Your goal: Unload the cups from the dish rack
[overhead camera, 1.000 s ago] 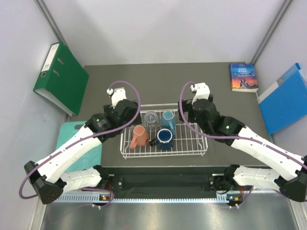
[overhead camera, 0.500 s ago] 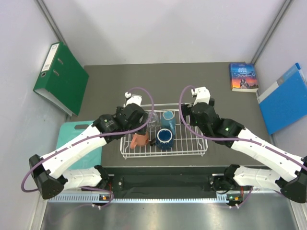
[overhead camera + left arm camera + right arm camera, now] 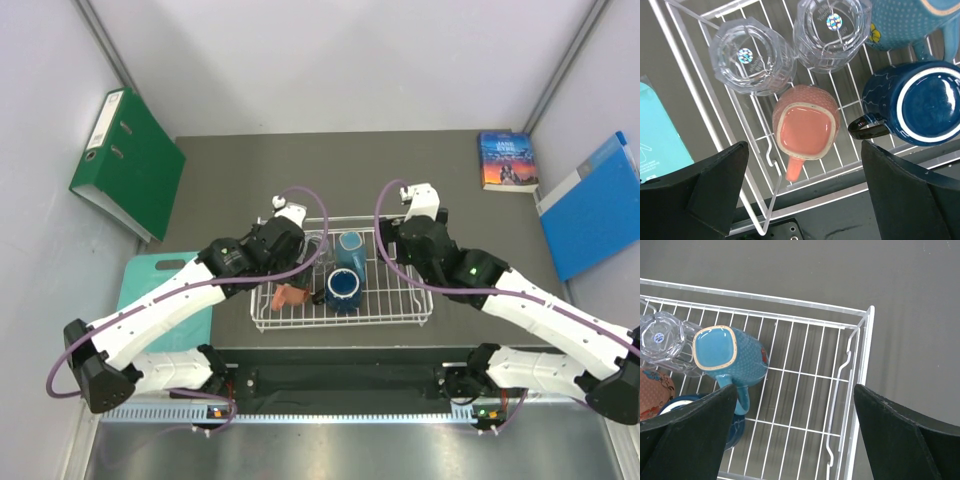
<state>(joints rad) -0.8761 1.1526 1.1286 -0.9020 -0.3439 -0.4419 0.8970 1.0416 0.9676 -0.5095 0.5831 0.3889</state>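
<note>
Left wrist view, dish-rack unloading: left hand [image 3: 804, 147] hangs w/ fingers spread wide, holding nothing, directly over the salmon-pink mug [image 3: 805, 131]. The mug stands in the near-left part of the dish rack [image 3: 400, 295]. It is seen end-on, so its long axis runs straight up toward the hand. Its handle sticks out toward the rack's near rim, at right angles to the line btwn the two fingers. On that showing, a straight drop would put one finger on either side of the body and leave the handle clear.

Two clear glass tumblers [image 3: 751, 57] crowd the mug on its far side, and one looks to touch it. Dark blue mug [image 3: 920, 102] sits just beside it, dark handle aimed at the pink one. Tight fit is prob. the main risk: a finger clipping a tumbler or the rack's side wire on the way down.

Right hand [image 3: 795, 390], also spread and empty, is over bare wire in the rack's right half. Light blue mug [image 3: 727, 360] lies off toward its left finger. Left arm is plainly nearer the pink mug. All five cups in view sit in the rack, which rests on the dark counter [image 3: 790, 265]; unloading judged not yet begun.
</note>
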